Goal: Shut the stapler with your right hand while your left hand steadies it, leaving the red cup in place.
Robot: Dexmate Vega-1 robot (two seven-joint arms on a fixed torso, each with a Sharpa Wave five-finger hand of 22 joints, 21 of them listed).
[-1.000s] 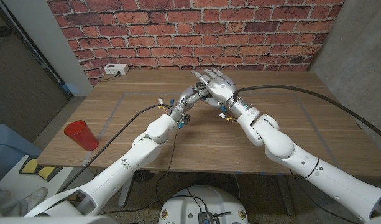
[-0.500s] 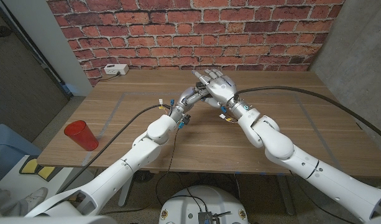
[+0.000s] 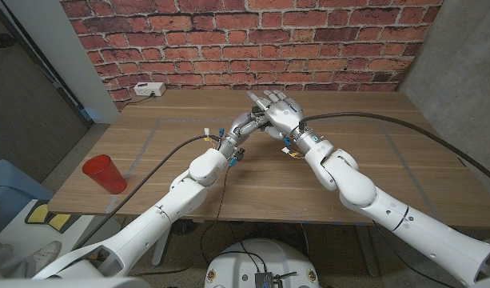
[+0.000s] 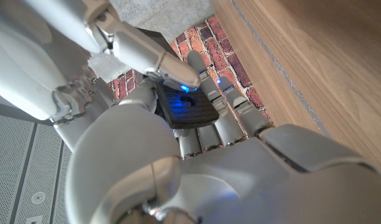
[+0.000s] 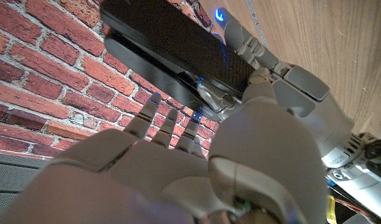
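The black stapler (image 5: 171, 46) is gripped by my left hand (image 5: 283, 93) at the far middle of the table, its two long halves lying close together with a thin gap. My right hand (image 3: 281, 110) meets it from the other side, fingers (image 5: 168, 124) straight and spread against the stapler's side. In the left wrist view a finger of the right hand (image 4: 162, 62) lies on the stapler (image 4: 189, 107) above my left hand (image 4: 178, 162). In the head view both hands cover the stapler, left hand (image 3: 248, 122) beside the right. The red cup (image 3: 105, 174) stands upright near the table's left front edge.
The wooden table (image 3: 372, 160) runs to a red brick wall (image 3: 252, 40). A small white box (image 3: 149, 89) with a cable sits at the back left. Black cables trail along both arms.
My right arm has edged slightly to the left towards the stapler. Both hands stay together at the stapler, and the red cup has not moved.
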